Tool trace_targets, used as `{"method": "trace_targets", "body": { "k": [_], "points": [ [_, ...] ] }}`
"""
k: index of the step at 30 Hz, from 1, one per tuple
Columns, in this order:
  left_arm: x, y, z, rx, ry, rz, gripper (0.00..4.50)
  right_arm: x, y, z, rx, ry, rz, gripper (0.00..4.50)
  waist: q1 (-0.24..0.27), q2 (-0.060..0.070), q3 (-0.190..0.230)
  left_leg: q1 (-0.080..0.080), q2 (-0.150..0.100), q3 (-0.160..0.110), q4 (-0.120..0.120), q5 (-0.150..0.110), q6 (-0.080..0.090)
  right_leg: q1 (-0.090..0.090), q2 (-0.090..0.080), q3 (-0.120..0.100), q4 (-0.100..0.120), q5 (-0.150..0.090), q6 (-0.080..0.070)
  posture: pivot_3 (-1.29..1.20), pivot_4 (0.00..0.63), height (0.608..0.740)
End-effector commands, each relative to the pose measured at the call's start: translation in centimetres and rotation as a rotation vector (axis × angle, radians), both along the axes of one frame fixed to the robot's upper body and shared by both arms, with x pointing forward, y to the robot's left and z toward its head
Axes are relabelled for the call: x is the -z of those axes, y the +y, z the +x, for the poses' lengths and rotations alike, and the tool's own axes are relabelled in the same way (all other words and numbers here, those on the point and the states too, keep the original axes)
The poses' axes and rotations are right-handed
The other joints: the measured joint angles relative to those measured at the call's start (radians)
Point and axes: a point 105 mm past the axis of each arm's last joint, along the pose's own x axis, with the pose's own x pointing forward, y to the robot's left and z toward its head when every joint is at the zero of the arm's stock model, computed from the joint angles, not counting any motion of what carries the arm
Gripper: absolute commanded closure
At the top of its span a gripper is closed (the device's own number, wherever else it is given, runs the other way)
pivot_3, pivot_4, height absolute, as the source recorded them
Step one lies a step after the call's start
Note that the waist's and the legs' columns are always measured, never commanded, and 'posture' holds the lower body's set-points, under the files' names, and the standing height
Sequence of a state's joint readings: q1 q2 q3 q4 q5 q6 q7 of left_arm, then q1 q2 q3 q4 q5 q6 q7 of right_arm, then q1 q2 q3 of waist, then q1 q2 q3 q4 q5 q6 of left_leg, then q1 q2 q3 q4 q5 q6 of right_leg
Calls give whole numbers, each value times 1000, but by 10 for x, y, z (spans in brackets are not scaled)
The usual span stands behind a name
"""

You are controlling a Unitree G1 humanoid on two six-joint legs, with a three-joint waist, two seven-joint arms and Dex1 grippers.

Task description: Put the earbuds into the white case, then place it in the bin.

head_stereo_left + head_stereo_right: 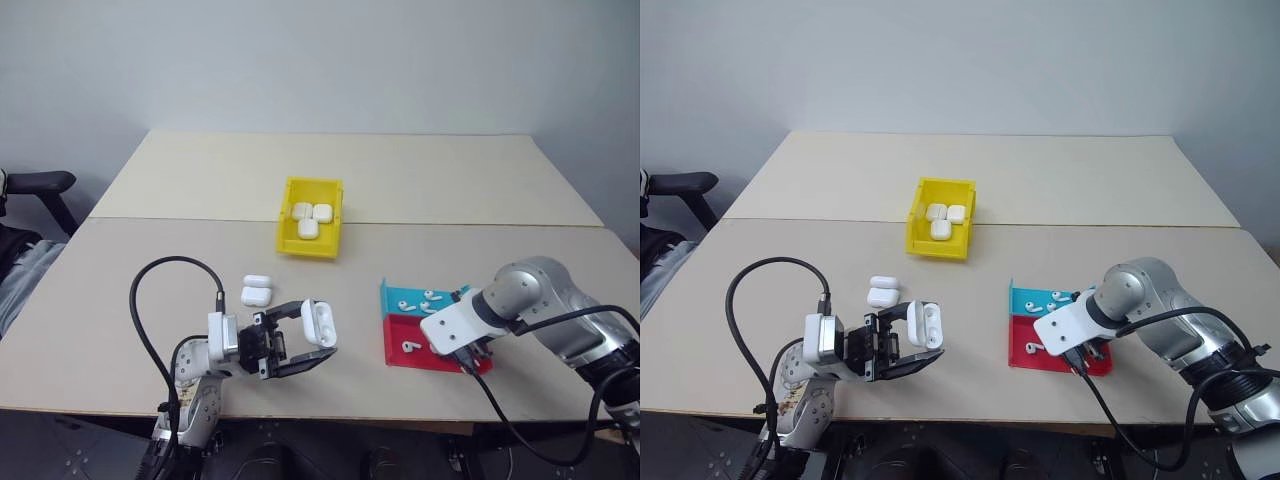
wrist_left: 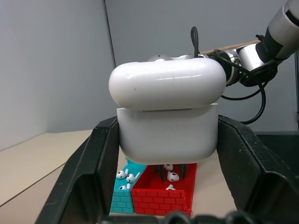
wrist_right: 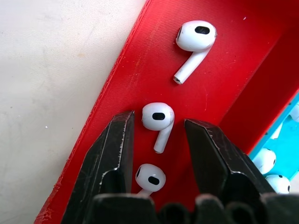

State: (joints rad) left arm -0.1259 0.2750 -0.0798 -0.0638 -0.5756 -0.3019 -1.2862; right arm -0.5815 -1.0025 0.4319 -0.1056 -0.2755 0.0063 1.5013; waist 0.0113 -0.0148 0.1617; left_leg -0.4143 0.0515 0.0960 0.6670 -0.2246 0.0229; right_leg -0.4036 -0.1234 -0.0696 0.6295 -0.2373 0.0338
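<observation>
- Left gripper (image 1: 312, 338) clamped on a white case (image 1: 319, 321), held above the table (image 1: 120, 330) near its front edge; case lid flipped open, no earbuds inside.
- Right gripper (image 3: 158, 135) points down into the red tray (image 3: 140, 70); fingers apart, straddling one earbud (image 3: 158, 118), pads not touching it.
- Second earbud (image 3: 150, 178) sits lower between the same fingers, third earbud (image 3: 195, 40) lies free further along the red tray.
- Teal tray (image 1: 400, 298) butts against the red tray at its 12 o'clock, more earbuds in it.
- Yellow bin (image 1: 311, 219) at 12 o'clock from the held case, well apart, three closed cases inside.
- Two spare cases (image 1: 257, 290) on the table at 10 o'clock from the left gripper, near it.
</observation>
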Motion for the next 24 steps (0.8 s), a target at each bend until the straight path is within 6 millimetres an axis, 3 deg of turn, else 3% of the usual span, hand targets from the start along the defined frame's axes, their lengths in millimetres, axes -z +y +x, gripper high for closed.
{"method": "trace_targets", "body": {
  "k": [1, 5, 8, 24],
  "points": [
    [-8, -2, -4, 6, -41, -2, 1674, -4, -2, 3, -8, -30, -19, 2465, 0, 0, 0, 0, 0, 0, 0, 0, 0, 0, 0, 0, 0, 0, 0, 0, 150, 740],
    [-8, -1, -3, 4, -43, -2, 1674, -4, -3, 3, -10, -28, -22, 2465, 0, 0, 0, 0, 0, 0, 0, 0, 0, 0, 0, 0, 0, 0, 0, 0, 150, 740],
    [-7, -1, -2, -3, -39, 2, 1674, -4, -3, 4, -17, -33, -22, 3019, 0, 0, 0, 0, 0, 0, 0, 0, 0, 0, 0, 0, 0, 0, 0, 0, 150, 740],
    [-5, 1, 0, -10, -47, 15, 1674, -6, 2, 3, -54, -48, -3, 3019, 0, 0, 0, 0, 0, 0, 0, 0, 0, 0, 0, 0, 0, 0, 0, 0, 150, 740]
  ]
}}
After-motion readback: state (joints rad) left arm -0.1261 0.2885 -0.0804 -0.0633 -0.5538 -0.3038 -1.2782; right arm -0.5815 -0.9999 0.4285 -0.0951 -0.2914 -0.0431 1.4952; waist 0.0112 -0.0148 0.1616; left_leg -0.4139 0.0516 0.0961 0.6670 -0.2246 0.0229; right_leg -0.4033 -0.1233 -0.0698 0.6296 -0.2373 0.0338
